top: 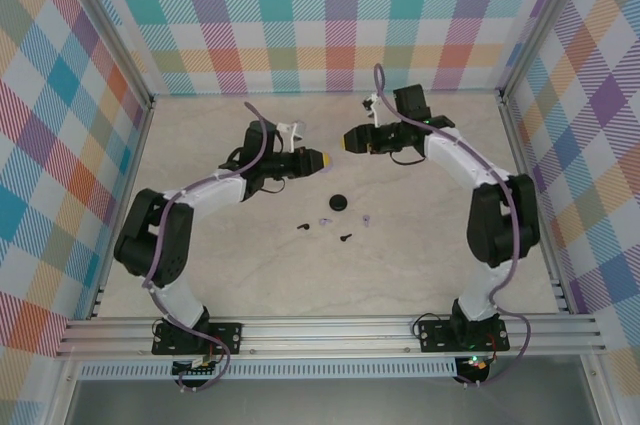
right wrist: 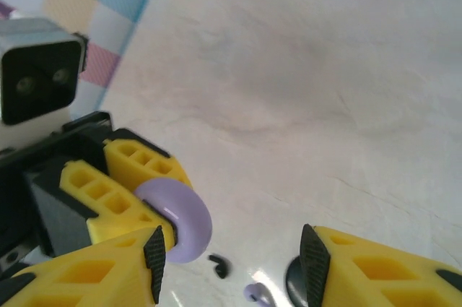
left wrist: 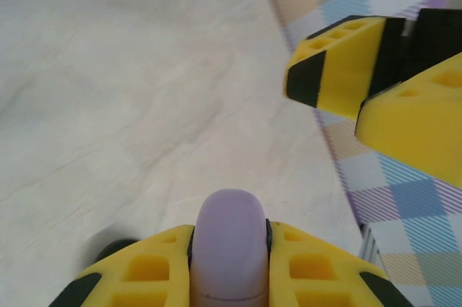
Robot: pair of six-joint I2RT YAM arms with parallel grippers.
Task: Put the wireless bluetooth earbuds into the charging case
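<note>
Currently the left gripper (top: 318, 158) is clenched on a lilac round case (left wrist: 231, 249), which is pinched between its two yellow fingers with the domed end poking out past the tips. The right wrist view shows the same grasp from the other side, with the case's smooth rounded face turned toward that camera. The right gripper (top: 350, 140) is released: its jaws stand wide apart with nothing between them. It points toward the left gripper, and the two sets of tips are near each other but not touching, over the far middle of the tabletop (top: 420, 265).

The wireless earbuds lie loose on the tabletop, nearer the arm bases than the two grippers and well apart from both. From the top view they form a short ragged row: one black earbud (top: 302, 226) at the left, a lilac earbud (top: 325, 221) just beside it, a second black earbud (top: 345, 238) a little nearer the bases, and a second lilac earbud (top: 368, 219) at the right end. None of them is touching another, and none is in a case. A black round case (top: 338, 204) sits on the tabletop just beyond the row, between the earbuds and the grippers. Whether either case is open or closed cannot be told.

In the right wrist view, one black earbud, one lilac earbud and the edge of the black round case show low between the spread fingers. Plaid walls (top: 300, 15) enclose the tabletop.
</note>
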